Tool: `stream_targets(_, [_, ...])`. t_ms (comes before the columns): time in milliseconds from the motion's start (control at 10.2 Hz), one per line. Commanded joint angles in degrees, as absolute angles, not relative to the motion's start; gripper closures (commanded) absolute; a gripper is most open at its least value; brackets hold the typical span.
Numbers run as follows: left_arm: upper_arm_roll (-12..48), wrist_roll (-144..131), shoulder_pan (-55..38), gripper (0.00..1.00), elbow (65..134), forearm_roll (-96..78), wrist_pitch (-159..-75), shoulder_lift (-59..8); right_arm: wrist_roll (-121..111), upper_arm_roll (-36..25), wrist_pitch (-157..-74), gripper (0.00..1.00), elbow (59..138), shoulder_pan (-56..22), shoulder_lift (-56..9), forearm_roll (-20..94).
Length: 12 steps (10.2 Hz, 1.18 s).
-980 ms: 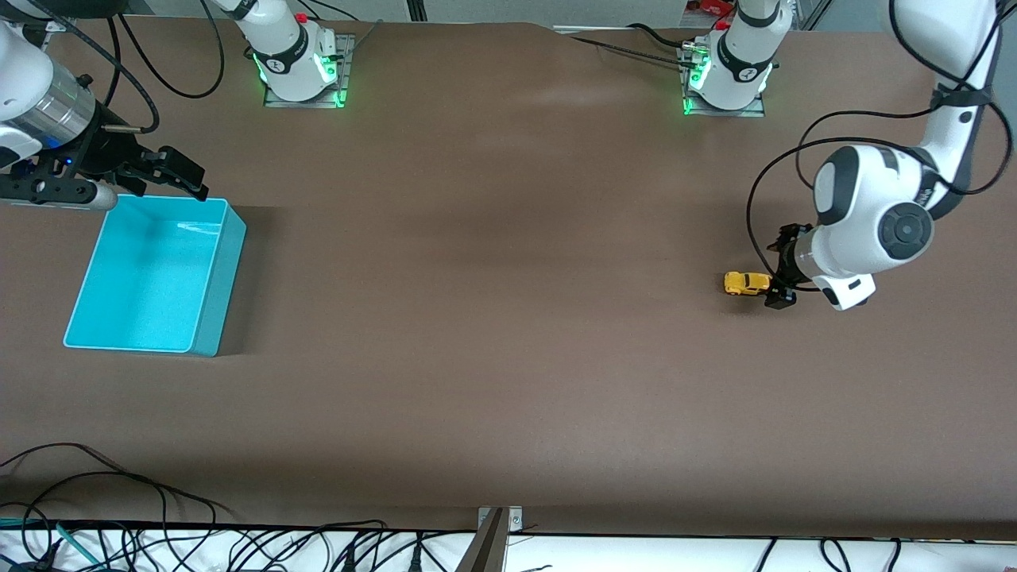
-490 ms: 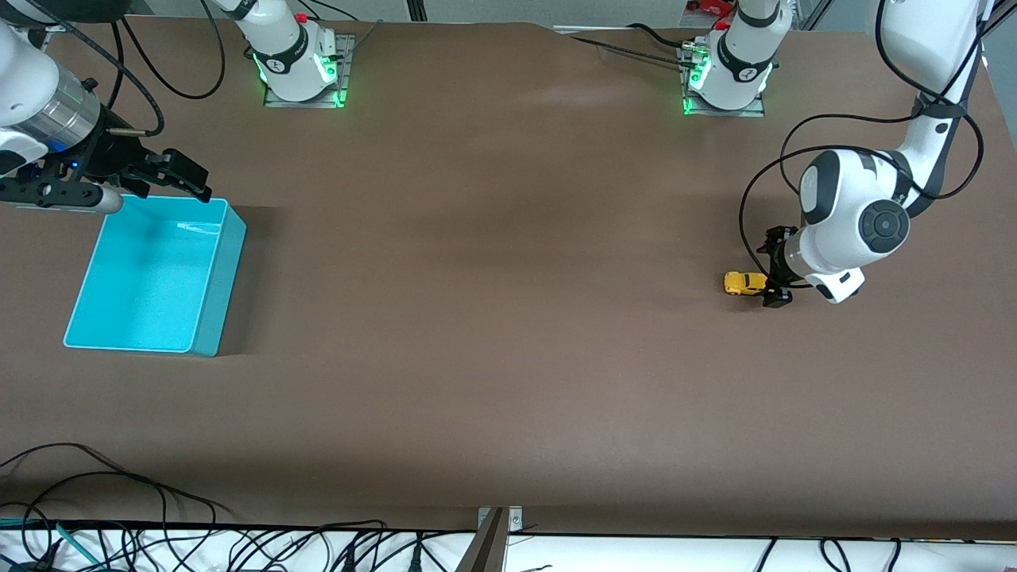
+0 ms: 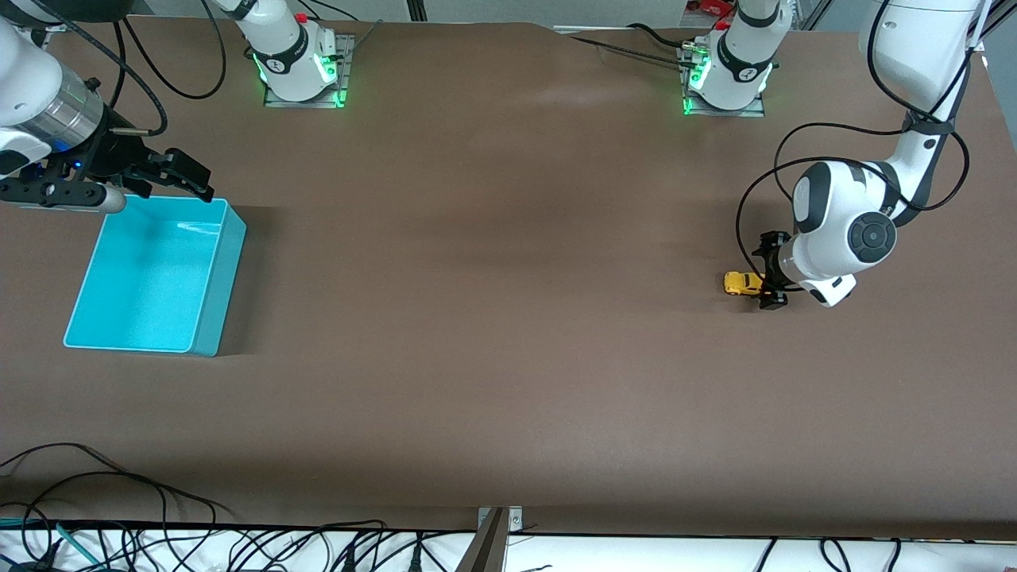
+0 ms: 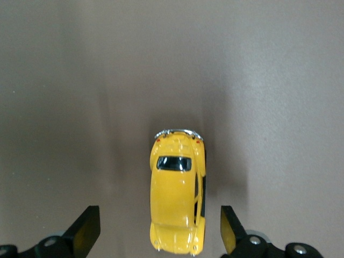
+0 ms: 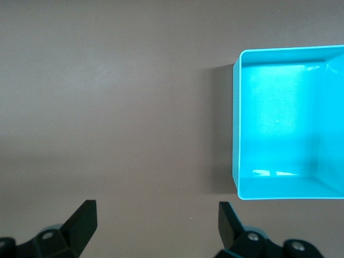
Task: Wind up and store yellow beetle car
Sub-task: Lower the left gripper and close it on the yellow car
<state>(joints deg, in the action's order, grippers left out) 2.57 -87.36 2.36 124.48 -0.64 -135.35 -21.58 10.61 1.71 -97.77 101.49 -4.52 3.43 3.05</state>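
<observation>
The yellow beetle car stands on the brown table toward the left arm's end. My left gripper is low over the car's end, open, with a finger on each side of it. In the left wrist view the car lies between the two open fingertips, with gaps on both sides. My right gripper is open and empty, up over the table beside the turquoise bin. The right wrist view shows the bin empty.
The arm bases stand along the table's edge farthest from the front camera. Cables lie along the edge nearest to it. The brown table stretches bare between the bin and the car.
The left arm has come lower, its wrist shifting toward the car; its gripper stays over the car's end. The car has not moved. The right gripper has shifted only slightly.
</observation>
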Motion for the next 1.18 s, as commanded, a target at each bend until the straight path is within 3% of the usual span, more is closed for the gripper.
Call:
stream_targets(0, [2.81,-89.47,2.90,0.04,124.54,1.32,-135.97,-22.15,11.34,1.76,-97.91,0.00,101.34,-4.83,3.52,2.20])
stream_targets(196, [2.81,-90.09,2.90,0.12,124.54,1.41,-135.97,-22.41,11.43,1.76,-97.91,0.00,101.34,-4.75,3.52,2.20])
stream_targets(588, [2.81,-90.53,2.37,0.13,124.45,1.41,-135.97,-23.11,11.34,1.76,-97.91,0.00,101.34,-4.75,3.52,2.20])
stream_targets(784, [2.81,-90.70,2.29,0.24,124.37,1.41,-135.97,-23.38,11.43,1.67,-97.91,0.00,101.34,-4.75,3.52,2.20])
stream_targets(882, [2.81,-90.70,2.29,0.36,124.37,1.41,-136.05,-23.38,11.34,1.67,-97.82,0.00,101.34,-4.75,3.52,2.20])
stream_targets(980, [2.90,-90.70,2.46,0.59,124.28,1.41,-135.97,-23.38,11.34,1.67,-97.82,0.00,101.34,-4.75,3.43,2.20])
stream_targets(1078, [2.90,-90.62,2.37,0.88,124.19,1.41,-135.97,-23.38,11.34,1.67,-97.74,0.00,101.34,-4.75,3.51,2.20])
